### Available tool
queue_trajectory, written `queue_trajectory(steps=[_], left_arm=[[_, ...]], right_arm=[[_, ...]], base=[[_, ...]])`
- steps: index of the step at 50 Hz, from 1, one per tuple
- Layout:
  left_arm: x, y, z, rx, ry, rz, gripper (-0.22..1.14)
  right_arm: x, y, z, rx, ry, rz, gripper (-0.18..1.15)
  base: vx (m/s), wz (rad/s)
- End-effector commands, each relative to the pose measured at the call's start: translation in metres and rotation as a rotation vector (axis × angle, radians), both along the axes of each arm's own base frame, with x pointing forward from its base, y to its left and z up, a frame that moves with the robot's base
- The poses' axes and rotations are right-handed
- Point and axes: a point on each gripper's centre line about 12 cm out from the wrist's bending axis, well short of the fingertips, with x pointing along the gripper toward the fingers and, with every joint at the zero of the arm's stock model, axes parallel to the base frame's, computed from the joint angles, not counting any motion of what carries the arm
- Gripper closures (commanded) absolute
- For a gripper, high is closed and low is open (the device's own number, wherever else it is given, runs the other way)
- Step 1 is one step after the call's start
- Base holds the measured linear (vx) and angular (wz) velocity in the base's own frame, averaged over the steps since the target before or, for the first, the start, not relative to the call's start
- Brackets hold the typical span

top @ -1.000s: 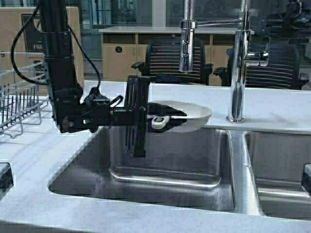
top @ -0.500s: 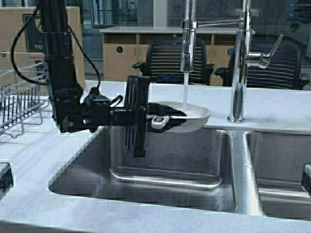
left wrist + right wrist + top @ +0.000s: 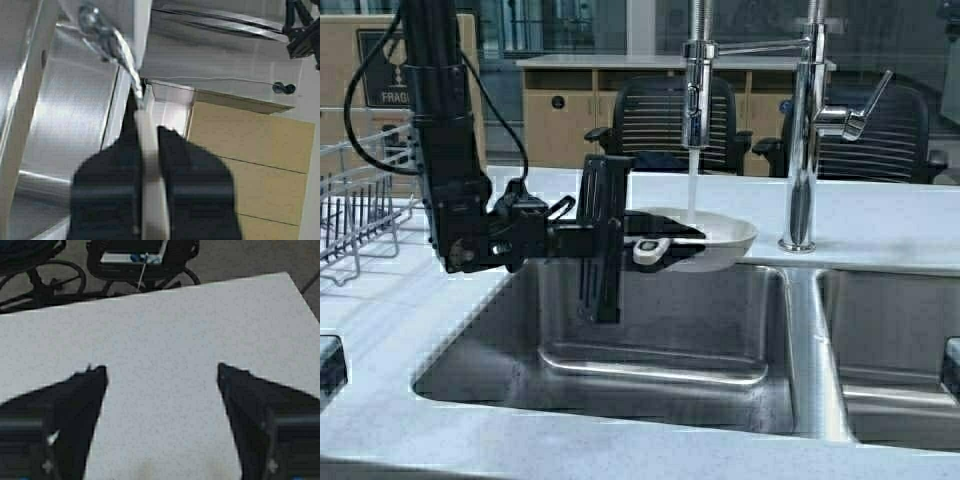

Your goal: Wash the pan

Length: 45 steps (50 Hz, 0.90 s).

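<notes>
left gripper point(image 3: 665, 243) is clamped on the pan point(image 3: 705, 238) by its stubby handle, holding it roughly level over the back edge of the left sink basin point(image 3: 650, 340), right under the spray head point(image 3: 694, 95). water stream point(image 3: 691, 185) falls from the head into the pan's bowl, left of centre. pan's long axis runs left-right in the high view: handle points toward the robot's left into the gripper, bowl sits toward the faucet column point(image 3: 800, 130). column stands on the counter point(image 3: 880, 225) just right of the pan rim, apart from it, lever point(image 3: 865, 105) tilted up and to the right. dish rack point(image 3: 355, 210) sits at far left on the counter, well apart from the arm. basin below the pan is open, with room downward and toward the robot; divider wall point(image 3: 805, 340) closes off the right side. office chairs point(image 3: 665, 125) are behind the counter. left wrist view shows the dark fingers point(image 3: 187, 190) pinching a thin white edge (pan handle side-on). right gripper point(image 3: 162, 382) hovers over speckled countertop point(image 3: 160, 330) with fingers spread wide, nothing between them.
</notes>
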Motion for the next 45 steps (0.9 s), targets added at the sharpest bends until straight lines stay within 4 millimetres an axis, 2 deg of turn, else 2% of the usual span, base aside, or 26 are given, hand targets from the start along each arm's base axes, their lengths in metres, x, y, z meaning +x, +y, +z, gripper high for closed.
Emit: queue_trajectory(steps=[1, 7, 9, 10, 12, 17, 25, 34, 45], left_arm=[[0.004, -0.004, 0.013, -0.037, -0.044, -0.002, 0.89], [0.004, -0.004, 0.013, -0.036, -0.043, -0.002, 0.89], [0.004, -0.004, 0.012, -0.035, -0.042, -0.004, 0.89], [0.004, -0.004, 0.013, -0.036, -0.043, -0.002, 0.89], [0.005, -0.005, 0.012, -0.035, -0.042, -0.002, 0.89], [0.005, -0.005, 0.011, -0.035, -0.042, -0.002, 0.89], [0.006, -0.005, 0.010, -0.035, -0.042, -0.002, 0.89], [0.005, -0.005, 0.009, -0.032, -0.038, -0.002, 0.89], [0.005, -0.005, 0.008, -0.033, -0.038, -0.002, 0.89]], right_arm=[[0.000, 0.001, -0.011, 0.009, 0.034, 0.001, 0.30], [0.001, 0.004, -0.027, 0.023, 0.083, 0.009, 0.91], [0.004, 0.007, -0.031, 0.022, 0.091, 0.018, 1.06], [0.005, 0.009, -0.033, 0.023, 0.096, 0.022, 1.08], [0.009, 0.016, -0.036, 0.024, 0.103, 0.039, 1.05], [0.019, 0.036, -0.038, 0.013, 0.123, 0.091, 0.87], [0.036, 0.078, -0.035, -0.029, 0.149, 0.202, 0.93], [0.052, 0.119, -0.024, -0.045, 0.117, 0.286, 0.92], [0.061, 0.165, -0.009, -0.075, 0.105, 0.384, 0.92]], base=[[0.00, 0.00], [0.00, 0.00], [0.00, 0.00], [0.00, 0.00], [0.00, 0.00], [0.00, 0.00], [0.00, 0.00], [0.00, 0.00], [0.00, 0.00]])
